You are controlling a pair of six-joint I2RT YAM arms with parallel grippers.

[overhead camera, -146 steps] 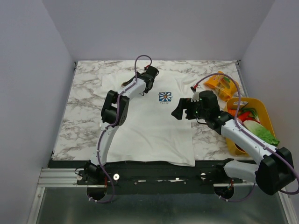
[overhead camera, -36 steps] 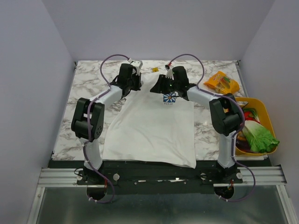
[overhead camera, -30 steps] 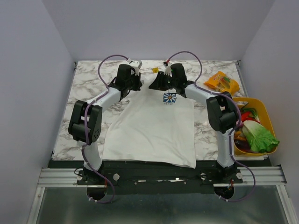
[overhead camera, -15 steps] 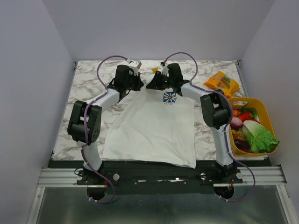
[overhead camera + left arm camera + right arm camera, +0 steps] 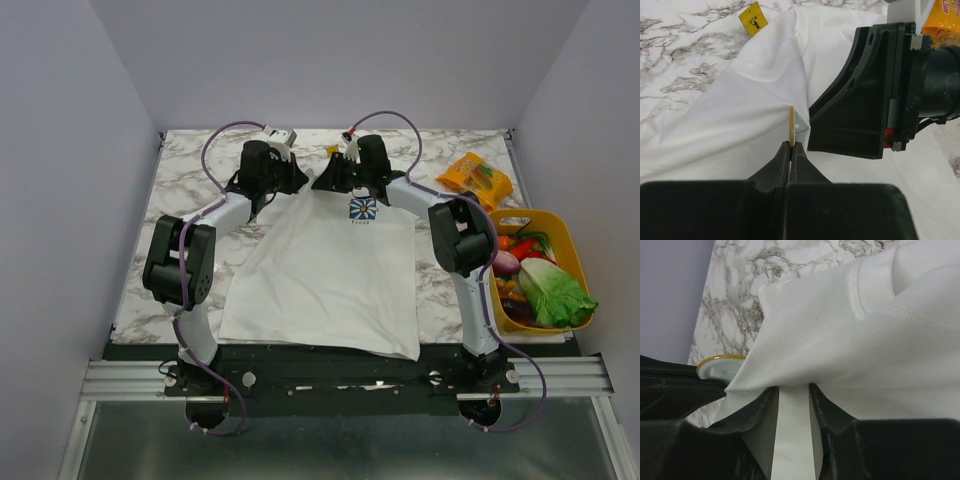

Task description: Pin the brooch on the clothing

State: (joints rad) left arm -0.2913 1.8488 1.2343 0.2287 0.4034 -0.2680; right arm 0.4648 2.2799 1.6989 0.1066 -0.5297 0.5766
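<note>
From above we see the left gripper (image 5: pixel 293 182) and right gripper (image 5: pixel 324 181) meet at the collar, twelve o'clock on the T-shirt (image 5: pixel 320 280); on the left wrist, jaws clamp the edge-on brooch (image 5: pixel 791 125); on the right wrist, jaws stand part open at a fold, with the brooch at its nine o'clock and, we judge, not yet pinned.

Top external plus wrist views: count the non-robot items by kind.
T-shirt: 1
brooch: 1
yellow tag: 1
snack packet: 1
vegetable basket: 1
Total: 5
</note>
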